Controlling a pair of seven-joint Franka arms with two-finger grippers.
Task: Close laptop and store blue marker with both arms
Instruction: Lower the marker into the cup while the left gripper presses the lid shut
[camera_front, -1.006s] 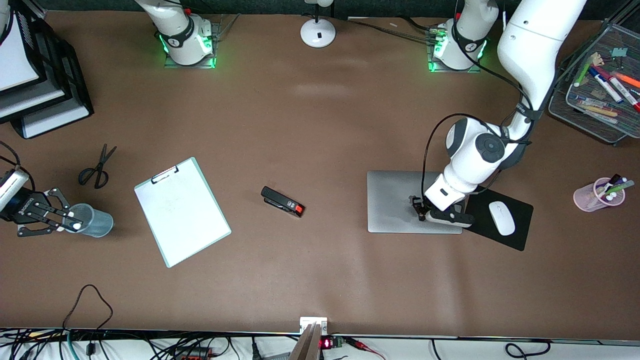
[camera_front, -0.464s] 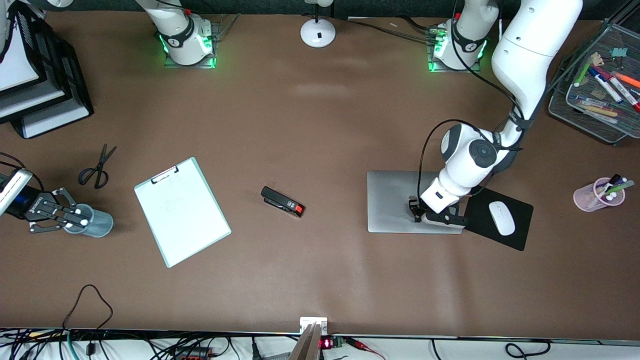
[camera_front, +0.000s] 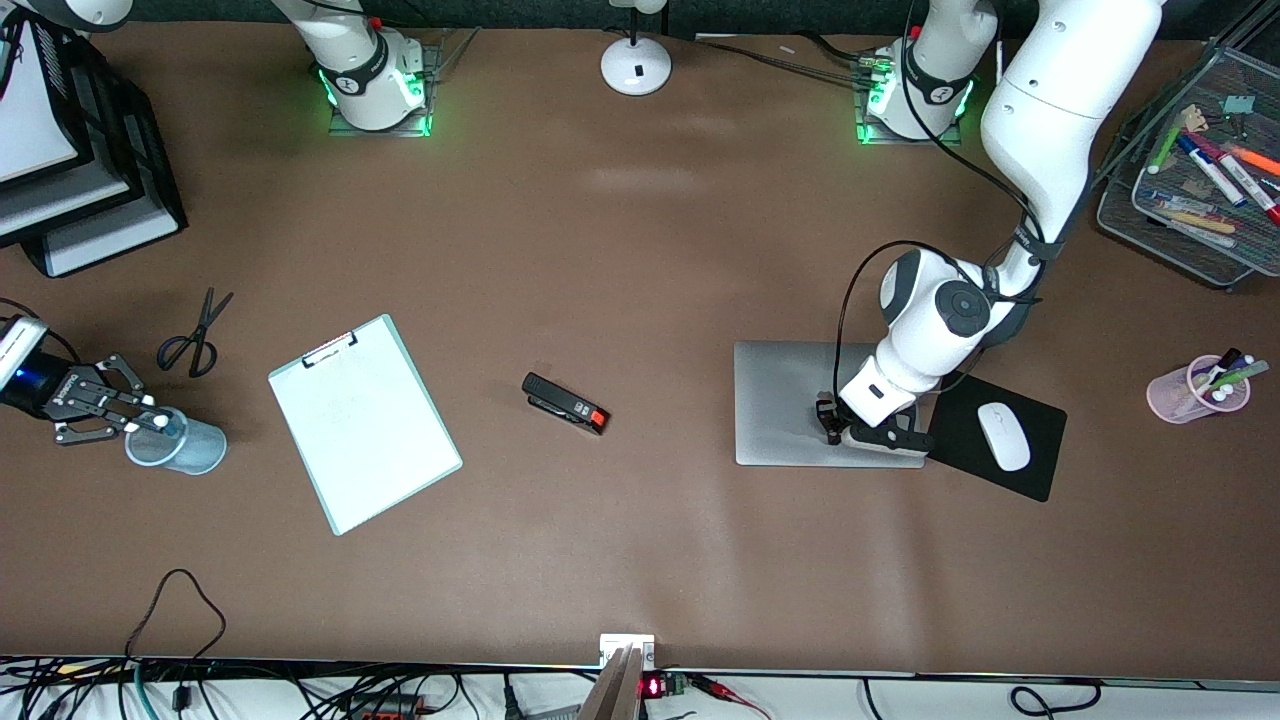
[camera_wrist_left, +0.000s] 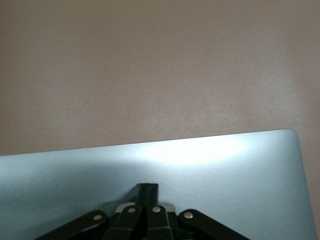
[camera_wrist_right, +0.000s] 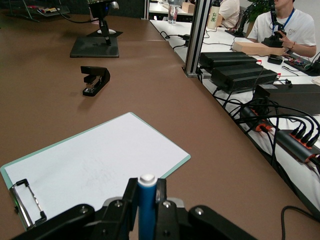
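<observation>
The silver laptop (camera_front: 790, 400) lies closed and flat on the table; it also shows in the left wrist view (camera_wrist_left: 240, 170) and far off in the right wrist view (camera_wrist_right: 95, 46). My left gripper (camera_front: 828, 420) is shut and empty, its fingertips (camera_wrist_left: 148, 188) resting on the lid near the edge closest to the front camera. My right gripper (camera_front: 150, 425) is shut on the blue marker (camera_wrist_right: 147, 205), white end out, over the rim of a translucent blue cup (camera_front: 190, 452) at the right arm's end of the table.
A clipboard (camera_front: 365, 420) and a black stapler (camera_front: 565, 403) lie mid-table, with scissors (camera_front: 195, 335) by the cup. A black mouse pad (camera_front: 960, 415) with a white mouse (camera_front: 1003, 435) adjoins the laptop. A pink marker cup (camera_front: 1195, 392) and a mesh tray (camera_front: 1190, 160) stand at the left arm's end.
My right gripper, holding the marker, has shifted slightly farther from the front camera at the cup's rim. My left gripper has lowered a little toward the lid.
</observation>
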